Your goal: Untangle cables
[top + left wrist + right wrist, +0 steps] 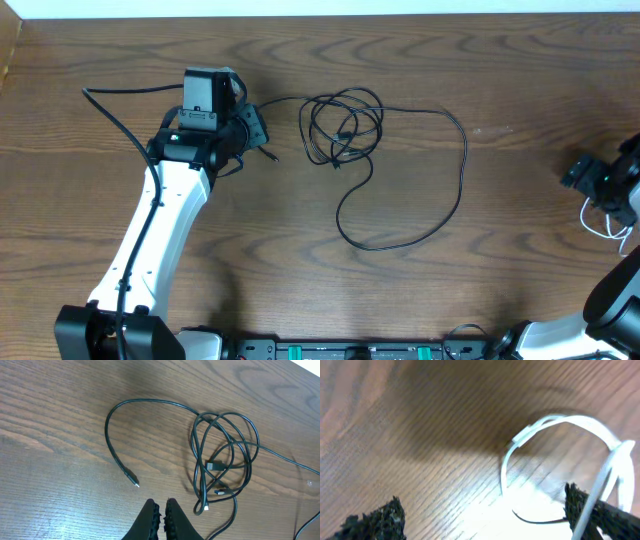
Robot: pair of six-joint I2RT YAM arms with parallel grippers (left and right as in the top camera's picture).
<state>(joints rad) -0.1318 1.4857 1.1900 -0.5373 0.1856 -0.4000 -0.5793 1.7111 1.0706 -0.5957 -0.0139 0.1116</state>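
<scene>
Your left gripper (161,509) pinched shut, empty | tangled thin black cable (216,466) ahead | right gripper (480,510) wide, by looped thin white cable (570,420)

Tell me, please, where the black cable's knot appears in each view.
Overhead: the knot lies upper centre.
Left wrist: right of centre, up-right of the shut left tool.
Right wrist: not in it; only a white cable shows.
Shared landmark (overhead, left wrist): the loose plug left of the knot.
</scene>
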